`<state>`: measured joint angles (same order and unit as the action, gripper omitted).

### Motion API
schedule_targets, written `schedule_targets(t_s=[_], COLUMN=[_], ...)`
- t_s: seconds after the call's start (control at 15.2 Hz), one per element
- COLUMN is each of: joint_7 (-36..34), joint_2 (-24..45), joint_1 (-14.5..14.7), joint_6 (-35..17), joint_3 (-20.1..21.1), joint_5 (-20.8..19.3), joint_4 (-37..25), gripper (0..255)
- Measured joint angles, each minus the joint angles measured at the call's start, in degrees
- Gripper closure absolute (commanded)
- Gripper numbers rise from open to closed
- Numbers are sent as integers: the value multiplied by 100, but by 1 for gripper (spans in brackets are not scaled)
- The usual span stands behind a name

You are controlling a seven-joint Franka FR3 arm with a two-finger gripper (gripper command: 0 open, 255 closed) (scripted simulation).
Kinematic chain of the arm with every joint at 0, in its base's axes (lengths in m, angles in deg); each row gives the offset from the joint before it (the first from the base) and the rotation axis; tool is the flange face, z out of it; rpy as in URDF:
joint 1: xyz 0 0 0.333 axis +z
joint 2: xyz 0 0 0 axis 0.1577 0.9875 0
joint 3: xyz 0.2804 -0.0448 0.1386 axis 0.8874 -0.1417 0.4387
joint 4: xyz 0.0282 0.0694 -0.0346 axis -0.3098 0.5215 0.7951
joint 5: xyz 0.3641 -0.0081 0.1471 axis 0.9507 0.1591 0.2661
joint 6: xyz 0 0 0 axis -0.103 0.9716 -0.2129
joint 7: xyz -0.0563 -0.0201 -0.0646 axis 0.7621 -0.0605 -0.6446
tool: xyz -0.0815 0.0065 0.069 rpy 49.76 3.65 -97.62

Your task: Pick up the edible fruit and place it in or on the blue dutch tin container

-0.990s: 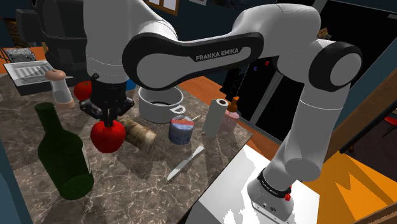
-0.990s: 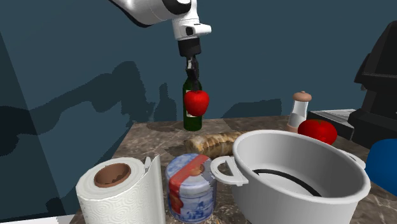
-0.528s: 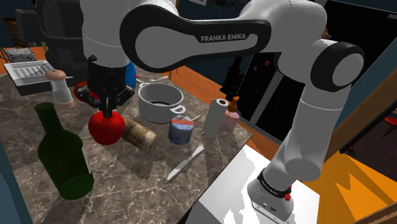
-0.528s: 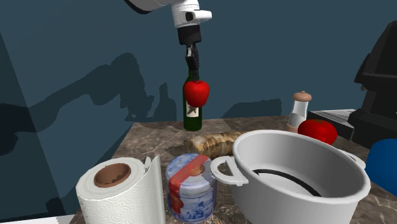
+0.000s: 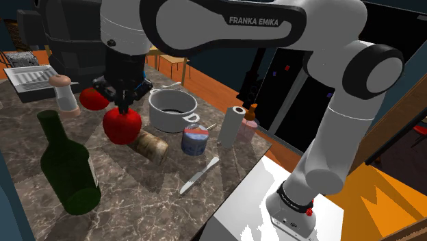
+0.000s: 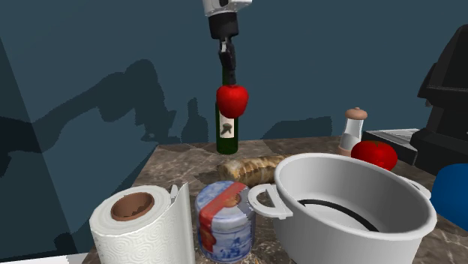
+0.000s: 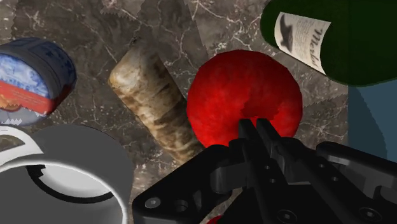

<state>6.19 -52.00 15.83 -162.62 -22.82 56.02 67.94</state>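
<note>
A red apple [image 5: 122, 125] [image 6: 232, 100] hangs in the air above the marble table [image 5: 137, 202], over the gap between the green bottle and the bread roll. My gripper [image 5: 124, 107] [image 6: 228, 73] is shut on the top of the apple; in the wrist view the two fingers meet at the apple [image 7: 238, 95] under the gripper [image 7: 256, 127]. The blue tin [image 5: 195, 140] [image 6: 223, 221] [image 7: 32, 76], with a red and blue lid, stands upright on the table. It is to the shoulder view's right of the apple, past the roll.
A bread roll [image 5: 149, 145] [image 7: 156, 105] lies between apple and tin. A white pot [image 5: 171, 109] [image 6: 352, 202] stands behind the tin, a paper roll [image 5: 231, 127] beside it. The green bottle [image 5: 65, 164], a second red fruit [image 5: 91, 98], a shaker [image 5: 65, 92] and a knife [image 5: 200, 175] are also there.
The gripper has risen with the apple in it and shifted slightly toward the shoulder view's right. Nothing on the table has moved.
</note>
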Motion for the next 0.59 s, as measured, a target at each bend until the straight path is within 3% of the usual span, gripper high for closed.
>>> schedule_targets(t_s=[0.33,0.59], joint_7=[929,1601], joint_2=[-1256,-1945], joint_1=[-662,-890], joint_6=[-151,-108], joint_3=[-221,-558], joint_5=[924,1416], joint_4=[1060,1566], gripper=[255,255])
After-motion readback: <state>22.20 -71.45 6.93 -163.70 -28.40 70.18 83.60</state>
